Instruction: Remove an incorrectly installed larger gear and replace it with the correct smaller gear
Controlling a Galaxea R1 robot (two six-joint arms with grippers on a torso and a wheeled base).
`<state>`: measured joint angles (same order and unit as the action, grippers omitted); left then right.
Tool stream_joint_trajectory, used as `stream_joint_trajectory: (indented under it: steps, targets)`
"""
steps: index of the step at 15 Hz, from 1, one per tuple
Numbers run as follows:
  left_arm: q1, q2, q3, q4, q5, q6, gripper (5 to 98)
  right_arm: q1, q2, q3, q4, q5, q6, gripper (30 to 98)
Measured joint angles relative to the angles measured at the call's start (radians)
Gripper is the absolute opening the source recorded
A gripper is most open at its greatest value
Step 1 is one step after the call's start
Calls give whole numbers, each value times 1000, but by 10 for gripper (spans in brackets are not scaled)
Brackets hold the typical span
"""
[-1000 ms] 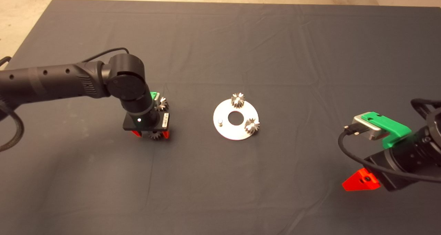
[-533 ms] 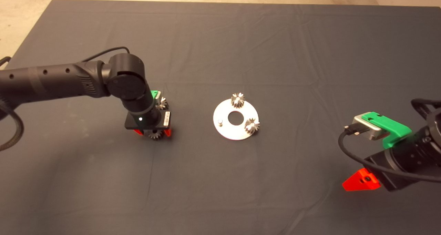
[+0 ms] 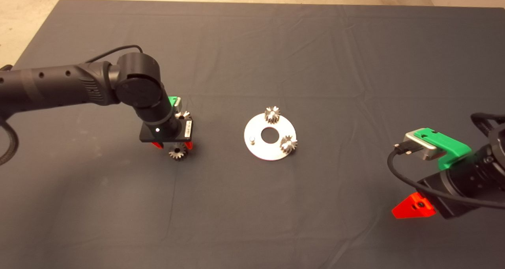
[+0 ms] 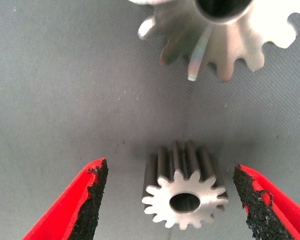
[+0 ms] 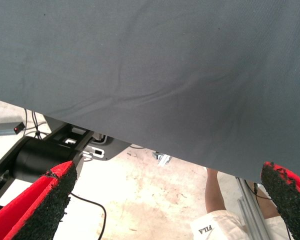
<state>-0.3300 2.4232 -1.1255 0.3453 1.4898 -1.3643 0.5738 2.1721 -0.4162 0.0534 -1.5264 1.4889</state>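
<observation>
We work over a worktop (image 3: 315, 44) covered by a dark mat, and off to the side of our left tool (image 3: 172, 145) lies a silver disc (image 3: 265, 150) with a centre hole. Two gears already sit on it, and one short bare pin (image 3: 251, 139) stands free, so we judge the wrong gear is already off and the replacement is the step in hand.

Our right tool (image 5: 165, 200) waits at the worktop's edge, well apart from the disc, its fingers spread wide and holding nothing; beyond the mat its wrist view shows the floor and a person's leg (image 5: 216, 190).

Our left tool hangs low over the mat, its fingers spread wide with the smaller gear (image 4: 185, 197) lying between them, touched by neither pad. In the head view this gear (image 3: 178, 152) lies on the mat just under the fingertips. The larger gear (image 4: 217, 35) rests on the mat just beyond it, apart from it, half hidden behind the wrist from above.

Next, we judge, the left tool must drop so the pads flank the gear's toothed sides, close squarely, then carry it to the bare pin, hole over pin.
</observation>
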Motion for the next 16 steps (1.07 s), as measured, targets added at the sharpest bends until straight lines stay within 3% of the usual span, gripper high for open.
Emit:
stream_joint_trajectory:
  steps: [3, 16]
  targets:
    - [0, -14, 35, -1, 0, -8, 649, 0, 0, 0, 0, 0, 0, 977]
    - [0, -10, 32, 0, -3, -11, 649, 0, 0, 0, 0, 0, 0, 977]
